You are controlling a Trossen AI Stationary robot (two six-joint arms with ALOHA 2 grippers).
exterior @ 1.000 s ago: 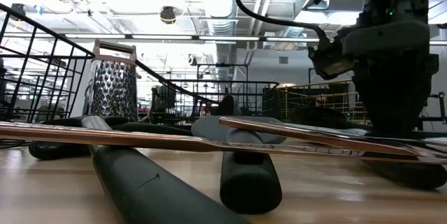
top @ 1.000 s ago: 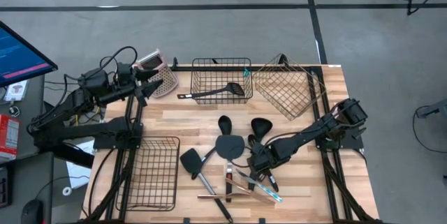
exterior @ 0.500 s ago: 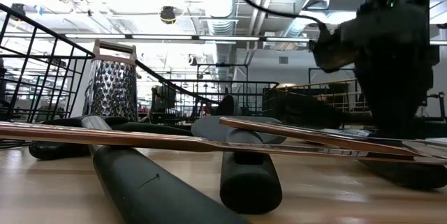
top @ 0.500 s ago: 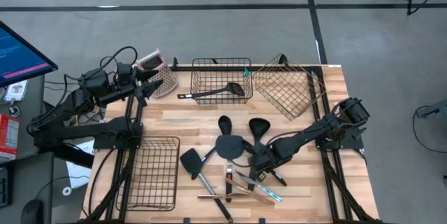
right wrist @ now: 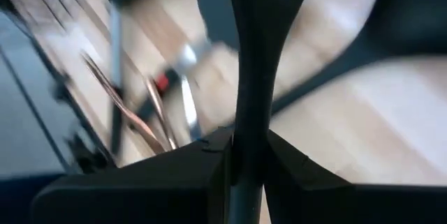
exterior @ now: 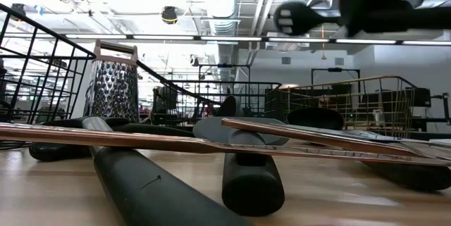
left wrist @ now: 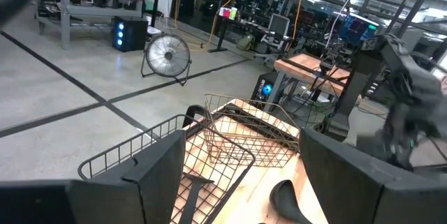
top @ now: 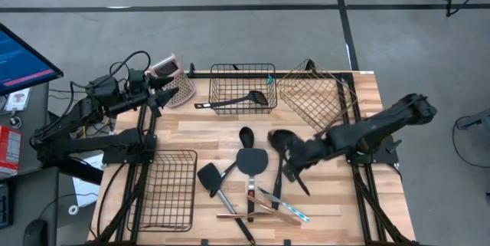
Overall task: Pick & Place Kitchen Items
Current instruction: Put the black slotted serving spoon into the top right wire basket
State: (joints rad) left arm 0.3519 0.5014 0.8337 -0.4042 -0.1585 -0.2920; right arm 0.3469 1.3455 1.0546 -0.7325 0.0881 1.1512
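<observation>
My right gripper (top: 294,156) is shut on a black slotted utensil held above the middle of the table; the slotted utensil also shows high in the low view (exterior: 292,16). Other black utensils lie on the wood: a ladle (top: 246,135), a flat spatula (top: 251,160) and a slotted spatula (top: 210,177). Copper tongs (top: 253,211) and a teal-tipped tool (top: 295,214) lie nearer the near edge. A black spatula (top: 245,99) lies in the far middle basket (top: 222,70). My left gripper (left wrist: 237,182) is open and empty at the table's far left corner. My right gripper pinches the slotted utensil's handle (right wrist: 248,130) between its two fingers (right wrist: 202,172), close to the head end. The fingers come from the table's right side and lie across the handle. The slotted utensil is lifted clear of the table, roughly level, its free handle end (top: 306,192) pointing toward the near edge.
A gold wire basket (top: 314,96) stands tilted at the far right, and a black wire basket (top: 164,188) at the near left. A metal grater (top: 174,77) stands by the left gripper at the far left. Bare wood shows at the right near corner.
My right gripper has gone up and a little toward the far edge, holding the black slotted utensil. The slotted utensil has been lifted clear of the table, out of the pile of utensils, which stays in place.
</observation>
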